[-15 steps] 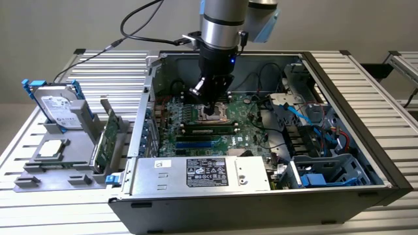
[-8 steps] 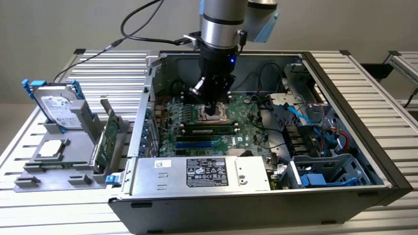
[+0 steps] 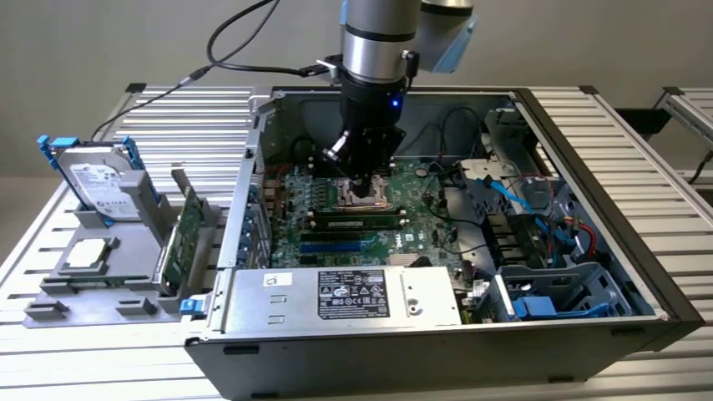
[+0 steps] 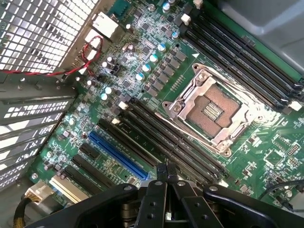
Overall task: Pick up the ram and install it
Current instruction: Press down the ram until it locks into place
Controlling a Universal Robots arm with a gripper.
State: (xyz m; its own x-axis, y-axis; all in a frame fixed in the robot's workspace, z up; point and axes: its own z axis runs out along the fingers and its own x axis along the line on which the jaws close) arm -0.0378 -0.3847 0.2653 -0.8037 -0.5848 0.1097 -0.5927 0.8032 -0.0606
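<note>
In the wrist view the pincer shows nearest, its two dark fingers pressed together with nothing between them, the tips hovering just above the motherboard. Its body is cut off by the picture's edge. Just beyond the tips run dark memory slots in a bank, their ends hidden behind the pincer, with one blue slot beside them. Past these sits one open processor socket in a metal frame, and a second bank of dark slots lies on its far side.

In the exterior view, one power supply with a label lies nearest in the open computer case. Behind it, the ram lies seated in a slot on the board, a slim green stick with black chips, between the power supply and the socket; whether its latches are closed is hard to make out. The pincer hangs above the socket, just behind the ram and apart from it. At the exterior view's left, on the slatted surface, a grey holder carries one hard drive and one green expansion card.
</note>
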